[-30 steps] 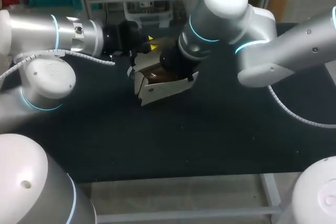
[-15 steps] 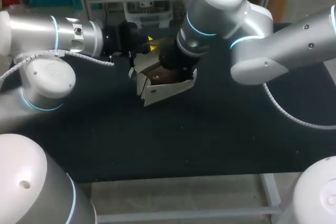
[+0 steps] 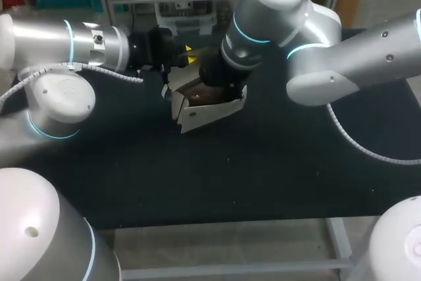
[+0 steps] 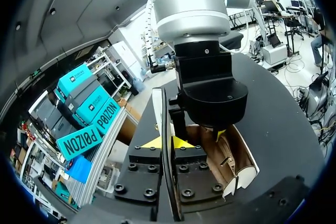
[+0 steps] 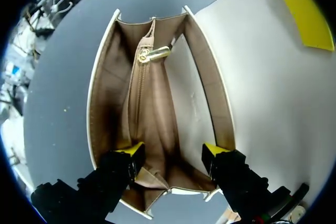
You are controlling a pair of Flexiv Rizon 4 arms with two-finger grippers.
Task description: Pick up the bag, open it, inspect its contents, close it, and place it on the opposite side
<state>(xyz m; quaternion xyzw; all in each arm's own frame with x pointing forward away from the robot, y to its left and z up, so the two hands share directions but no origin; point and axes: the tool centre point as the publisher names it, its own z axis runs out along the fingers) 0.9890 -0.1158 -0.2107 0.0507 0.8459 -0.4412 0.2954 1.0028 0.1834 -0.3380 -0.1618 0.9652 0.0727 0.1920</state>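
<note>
Bag [image 3: 205,115] flap clamped in left pincer [image 4: 167,142] — right pincer [image 5: 172,153] points down at a tilt, spread apart inside its mouth.

Cream-white bag [image 3: 209,114], lined in tan-brown with a gold zip pull [image 5: 154,53], on the black table [image 3: 250,176]; silver-white left arm [image 3: 39,41] and right arm [image 3: 358,64] carry cyan rings, the black left gripper [image 4: 167,142] and right gripper [image 5: 173,153] yellow tips.

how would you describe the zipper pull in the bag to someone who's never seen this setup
Start at the black table, where a white bag is held open. Looking down into its tan lining from the right claw, a zipped seam runs along the middle, and the zipper pull lies at its far end. It is the only shiny gold metal piece in there.
</note>
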